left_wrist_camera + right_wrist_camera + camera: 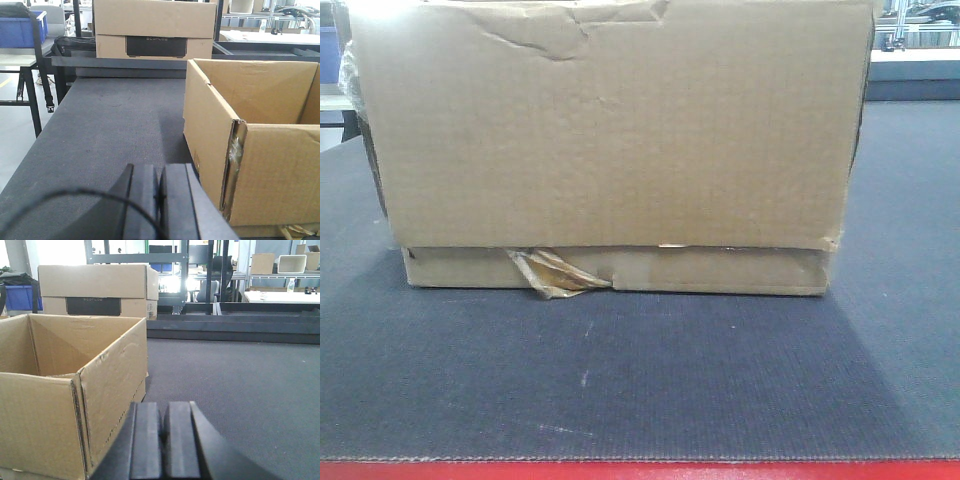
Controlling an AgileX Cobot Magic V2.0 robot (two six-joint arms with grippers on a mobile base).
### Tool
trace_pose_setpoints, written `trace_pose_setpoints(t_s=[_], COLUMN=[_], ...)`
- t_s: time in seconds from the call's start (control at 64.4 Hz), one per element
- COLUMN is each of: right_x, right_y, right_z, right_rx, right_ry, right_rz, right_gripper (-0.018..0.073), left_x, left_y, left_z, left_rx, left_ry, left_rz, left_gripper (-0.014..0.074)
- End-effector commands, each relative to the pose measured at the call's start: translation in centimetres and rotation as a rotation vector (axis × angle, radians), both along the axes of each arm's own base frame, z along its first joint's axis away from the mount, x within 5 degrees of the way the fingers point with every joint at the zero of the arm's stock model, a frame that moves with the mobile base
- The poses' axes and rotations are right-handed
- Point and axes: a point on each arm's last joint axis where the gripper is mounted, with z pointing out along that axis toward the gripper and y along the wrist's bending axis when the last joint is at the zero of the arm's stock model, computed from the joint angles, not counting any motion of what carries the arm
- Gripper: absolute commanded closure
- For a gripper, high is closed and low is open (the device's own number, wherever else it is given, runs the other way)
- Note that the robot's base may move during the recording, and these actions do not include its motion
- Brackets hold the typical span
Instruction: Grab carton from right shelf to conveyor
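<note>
The carton (610, 140) is a wide brown cardboard box with a dented top edge and a torn strand of tape at its lower band. It rests on the dark grey conveyor (640, 380), behind the belt's red front edge. In the left wrist view the open-topped carton (260, 150) stands just right of my left gripper (161, 172), which is shut with nothing in it. The right wrist view has the carton (70, 390) just left of my right gripper (165, 410), also shut and bare. Neither gripper touches it. The right shelf is out of view.
Another cardboard box with a dark label (155, 30) stands at the belt's far end, also seen as the labelled box (95, 290) from the right. A blue bin (22, 30) sits on a table at far left. Racks and tables fill the background.
</note>
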Motion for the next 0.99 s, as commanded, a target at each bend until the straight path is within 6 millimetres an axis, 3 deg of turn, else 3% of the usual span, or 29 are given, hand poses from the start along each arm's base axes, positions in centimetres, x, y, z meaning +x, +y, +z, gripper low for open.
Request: trace_pose_setpoints(t_s=[0.0,0.217,0.31,0.45,0.745,0.791,0.838,0.978], right_x=[-0.1,-0.1,-0.1,-0.1,-0.1,-0.1,-0.1,-0.1], right_y=[-0.1,-0.1,-0.1,-0.1,-0.1,-0.1,-0.1,-0.1], right_z=[0.2,0.2,0.2,0.2,0.2,0.3,0.3,0.3], right_rx=[-0.005,-0.005,-0.005,-0.005,-0.004,-0.004,-0.004,-0.003], right_ry=[-0.032,-0.032,-0.032,-0.032,-0.034,-0.037,-0.037,-0.039], right_rz=[-0.008,-0.008,-0.008,-0.008,-0.008,-0.007,-0.007,-0.007], right_gripper=[0.0615,0.0615,0.0615,0.0615,0.0615,0.0615,0.0615,0.0615], left_x=[0.0,-0.2,-0.5,-0.6,1.3,1.3,1.4,1.4], left_y=[-0.1,-0.5,-0.6,-0.5,-0.1,0.0,-0.1,-0.1], left_z=[0.2,-0.2,-0.8,-2.7,-9.8,-9.5,-10.1,-10.1], left_rx=[0.000,-0.103,0.001,-0.002,-0.004,-0.002,-0.002,0.001], left_ry=[-0.026,0.014,0.003,-0.043,-0.128,-0.188,-0.116,-0.112], left_rz=[-0.008,-0.035,-0.035,0.029,0.116,0.121,0.116,0.116], left_gripper=[0.0603,0.0603,0.0603,0.0603,0.0603,0.0603,0.0603,0.0603])
